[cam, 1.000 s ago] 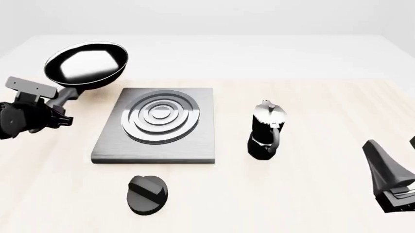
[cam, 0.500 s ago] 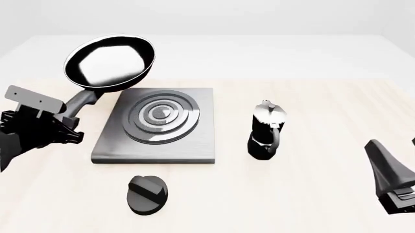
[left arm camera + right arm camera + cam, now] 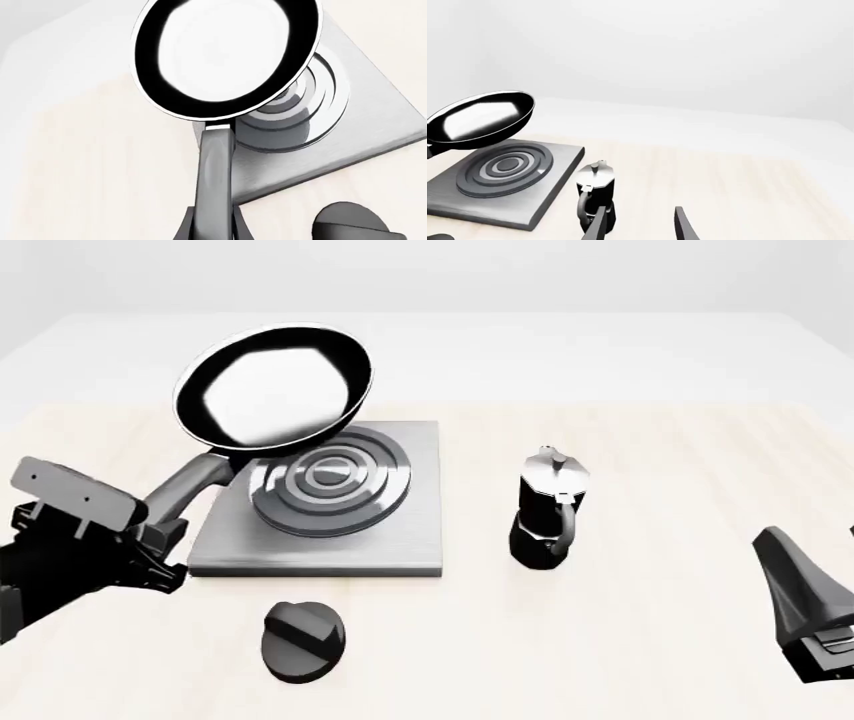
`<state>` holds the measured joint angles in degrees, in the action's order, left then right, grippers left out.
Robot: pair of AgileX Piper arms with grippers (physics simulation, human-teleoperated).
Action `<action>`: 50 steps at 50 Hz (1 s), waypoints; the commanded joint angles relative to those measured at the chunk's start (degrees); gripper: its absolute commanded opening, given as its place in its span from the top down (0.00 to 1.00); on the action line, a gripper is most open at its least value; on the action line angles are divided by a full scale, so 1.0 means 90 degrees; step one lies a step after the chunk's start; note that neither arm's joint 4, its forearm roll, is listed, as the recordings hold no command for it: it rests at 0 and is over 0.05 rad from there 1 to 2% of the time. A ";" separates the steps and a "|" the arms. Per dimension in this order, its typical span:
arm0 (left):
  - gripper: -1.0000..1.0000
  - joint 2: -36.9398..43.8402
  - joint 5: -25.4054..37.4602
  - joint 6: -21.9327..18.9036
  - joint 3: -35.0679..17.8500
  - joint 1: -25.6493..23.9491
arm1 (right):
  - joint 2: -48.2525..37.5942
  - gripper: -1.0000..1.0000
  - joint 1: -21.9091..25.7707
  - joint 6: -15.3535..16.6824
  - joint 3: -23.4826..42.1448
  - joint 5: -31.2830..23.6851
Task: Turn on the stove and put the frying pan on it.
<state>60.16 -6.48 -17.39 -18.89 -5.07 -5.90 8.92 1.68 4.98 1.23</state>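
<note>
Two arms work the table: the left gripper (image 3: 158, 530) is clamped on the frying pan's (image 3: 276, 388) long handle, holding the pan tilted in the air over the stove's (image 3: 400, 530) far-left corner. The right gripper (image 3: 639, 225) hangs empty, fingers parted, well away from the moka pot (image 3: 547, 510). The black knob (image 3: 304, 640) lies just in front of the stove.

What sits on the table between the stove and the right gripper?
The moka pot stands between the stove and the right gripper, apart from both with bare wood on either side. The front view shows it best.
</note>
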 commanded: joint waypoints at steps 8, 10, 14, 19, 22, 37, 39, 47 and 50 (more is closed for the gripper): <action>1.00 -0.0668 0.0170 -0.0013 0.0288 -0.0557 | -0.0023 0.00 0.0038 -0.0024 0.0048 0.0008; 1.00 -0.0669 0.0146 -0.0016 0.0349 -0.0591 | -0.0034 0.00 0.0048 -0.0020 0.0052 0.0017; 1.00 -0.0637 0.0061 -0.0028 0.0460 -0.0623 | -0.0064 0.00 0.0061 -0.0022 0.0047 0.0046; 1.00 -0.0550 -0.0060 -0.0059 0.0570 -0.0642 | -0.0085 0.00 0.0087 -0.0018 0.0061 0.0062; 1.00 -0.0525 -0.0088 -0.0059 0.0593 -0.0655 | -0.0077 0.00 0.0089 -0.0014 0.0059 0.0060; 1.00 -0.0182 -0.0486 -0.0094 0.0770 -0.0643 | -0.0054 0.00 0.0089 -0.0027 0.0057 0.0038; 1.00 -0.0132 -0.0537 -0.0108 0.0793 -0.0647 | -0.0057 0.00 0.0081 -0.0026 0.0045 0.0052; 1.00 0.0029 -0.0701 -0.0126 0.0866 -0.0663 | 0.0035 0.00 0.0072 -0.0037 0.0054 -0.0040; 1.00 0.0094 -0.0772 -0.0140 0.0886 -0.0667 | 0.0051 0.00 0.0066 -0.0044 0.0044 -0.0046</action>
<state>60.01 -11.03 -18.06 -10.39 -10.85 -5.96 9.61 1.38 5.46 1.22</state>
